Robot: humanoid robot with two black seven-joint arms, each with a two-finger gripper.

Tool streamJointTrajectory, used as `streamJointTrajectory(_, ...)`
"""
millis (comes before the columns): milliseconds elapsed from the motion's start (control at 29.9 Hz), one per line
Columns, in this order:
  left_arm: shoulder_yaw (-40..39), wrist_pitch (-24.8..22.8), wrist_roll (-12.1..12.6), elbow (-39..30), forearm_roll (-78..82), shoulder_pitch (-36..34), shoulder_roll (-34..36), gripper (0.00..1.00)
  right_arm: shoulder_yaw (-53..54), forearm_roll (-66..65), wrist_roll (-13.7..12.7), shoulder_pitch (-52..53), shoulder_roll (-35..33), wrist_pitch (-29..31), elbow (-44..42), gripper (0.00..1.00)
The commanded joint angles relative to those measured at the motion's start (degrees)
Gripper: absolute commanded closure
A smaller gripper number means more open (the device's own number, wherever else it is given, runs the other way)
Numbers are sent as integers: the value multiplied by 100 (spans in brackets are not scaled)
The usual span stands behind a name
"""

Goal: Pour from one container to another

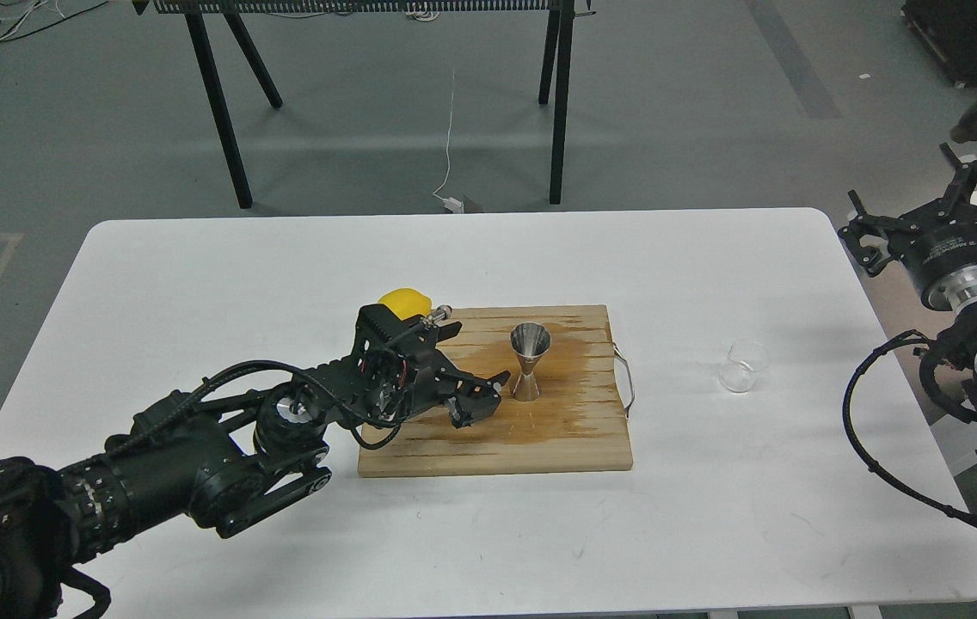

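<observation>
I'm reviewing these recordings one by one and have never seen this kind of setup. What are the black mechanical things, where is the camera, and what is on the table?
There is one picture, taken from the robot's own head, looking forward and down at a white table. The black parts are its two arms. Each ends in a two-finger gripper. The left gripper comes in from the lower left and hovers open over a wooden board, just left of a shiny steel jigger standing upright on it; it holds nothing. A yellow lemon shows partly behind that arm. The right gripper waits open at the right edge, off the table, also empty. A small clear glass cup rests on the table to the right of the board, apart from everything else.
</observation>
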Motion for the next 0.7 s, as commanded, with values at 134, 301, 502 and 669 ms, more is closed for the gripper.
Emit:
streamJointTrajectory(134,-260,13,2,-724,0,113,893,3,1,0,0,37,-9,25,-2,1)
streamJointTrajectory(301,-849,30,-112,-1006,0,131,1692,3,-8,0,-18,90,-26,140,6,1)
streamJointTrajectory(502,-1288,250,-113,-1524,-1395,157,2633,3,45,0,-18,125,-18,509,-2,1)
streamJointTrajectory(669,-1815,215,-104,-1648,-3802,219,2994,3,9,0,35,160,-18,570,6,1)
